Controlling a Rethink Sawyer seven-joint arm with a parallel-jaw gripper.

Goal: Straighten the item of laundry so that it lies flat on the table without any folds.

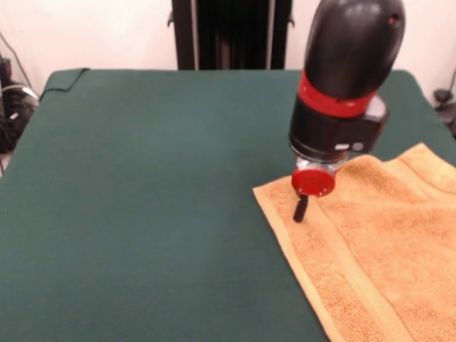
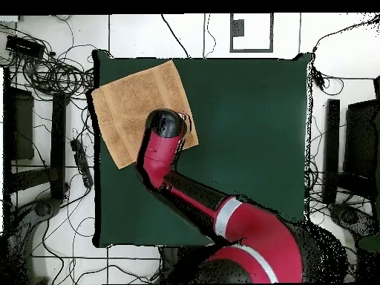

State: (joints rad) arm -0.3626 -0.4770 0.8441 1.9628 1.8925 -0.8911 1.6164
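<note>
The table [image 1: 142, 199] is covered in plain dark green cloth, smooth apart from a turned-up fold at one far corner in the front view. Most of it lies bare. The towel [image 1: 377, 249], orange-tan terry, lies spread at one corner of the table; in the overhead view that is the corner at the upper left, with the towel turned at a slant to the table's edges and one of its corners reaching the table's side edge. A woven band runs along the towel just inside its edge. The arm [image 2: 223, 215] stretches from the table's near side across to the towel, and its black head hides part of the cloth from above. The gripper [image 1: 301, 209] hangs over the towel near that banded edge, its dark tip down at the cloth; whether it is spread or closed cannot be told. Around the table the floor [image 2: 133, 33] is pale tile strewn with black cables [image 2: 52, 70], thickest beside the towel's corner. Dark stands [image 2: 332, 141] flank the table on both sides.
</note>
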